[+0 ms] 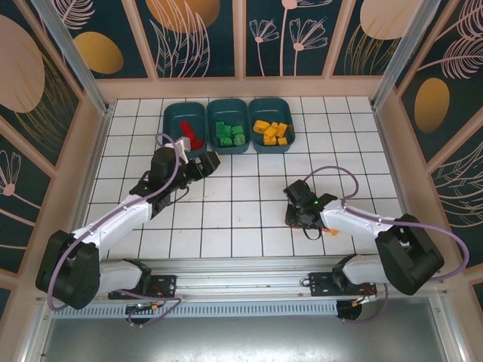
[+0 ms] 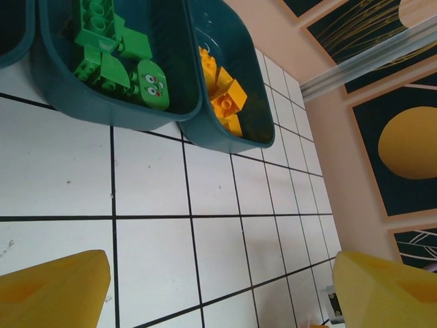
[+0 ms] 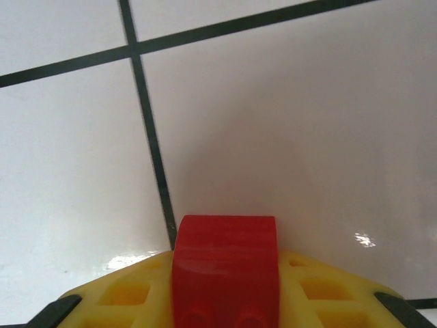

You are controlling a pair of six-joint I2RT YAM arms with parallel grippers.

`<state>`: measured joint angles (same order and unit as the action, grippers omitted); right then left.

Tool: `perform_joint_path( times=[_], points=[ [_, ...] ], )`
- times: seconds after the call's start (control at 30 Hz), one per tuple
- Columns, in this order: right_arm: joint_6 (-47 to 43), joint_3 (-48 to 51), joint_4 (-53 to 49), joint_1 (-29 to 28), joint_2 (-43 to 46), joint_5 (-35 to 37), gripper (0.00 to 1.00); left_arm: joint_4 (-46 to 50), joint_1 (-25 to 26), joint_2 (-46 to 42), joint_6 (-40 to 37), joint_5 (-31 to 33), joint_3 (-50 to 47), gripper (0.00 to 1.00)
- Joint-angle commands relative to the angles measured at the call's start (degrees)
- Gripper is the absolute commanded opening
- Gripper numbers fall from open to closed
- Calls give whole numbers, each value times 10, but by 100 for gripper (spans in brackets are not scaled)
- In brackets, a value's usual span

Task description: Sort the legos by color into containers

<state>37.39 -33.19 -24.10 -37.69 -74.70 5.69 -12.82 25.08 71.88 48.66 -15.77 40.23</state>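
Observation:
Three dark teal containers stand in a row at the back. The left one holds red legos, the middle one green legos, the right one yellow-orange legos. My left gripper hovers just in front of the left container, open and empty; its wrist view looks at the green legos and yellow ones. My right gripper is down on the tiles at centre right, its yellow fingers shut on a red lego.
A small orange piece lies on the tiles beside the right forearm. Wooden walls and metal posts ring the white tiled floor. The right wall stands well to the right of the yellow container.

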Motion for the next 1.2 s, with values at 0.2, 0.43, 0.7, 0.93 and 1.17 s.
perform_joint_path(
  times=[0.2,0.43,0.7,0.93,1.17],
  points=[
    [-65,-202,122,-72,-97,21,27,124,-23,-90,62,258,-53,96],
    [-148,-408,234,-100,-283,-15,27,109,-145,-100,123,135,-162,99],
    [-223,-685,223,-83,-501,-76,27,124,-145,-86,110,92,-185,98],
    [-237,-859,169,-62,-622,-115,34,129,-145,-108,105,90,-184,99],
    [-240,-1046,85,-57,-713,-118,57,125,-145,-127,93,75,-175,98]
  ],
)
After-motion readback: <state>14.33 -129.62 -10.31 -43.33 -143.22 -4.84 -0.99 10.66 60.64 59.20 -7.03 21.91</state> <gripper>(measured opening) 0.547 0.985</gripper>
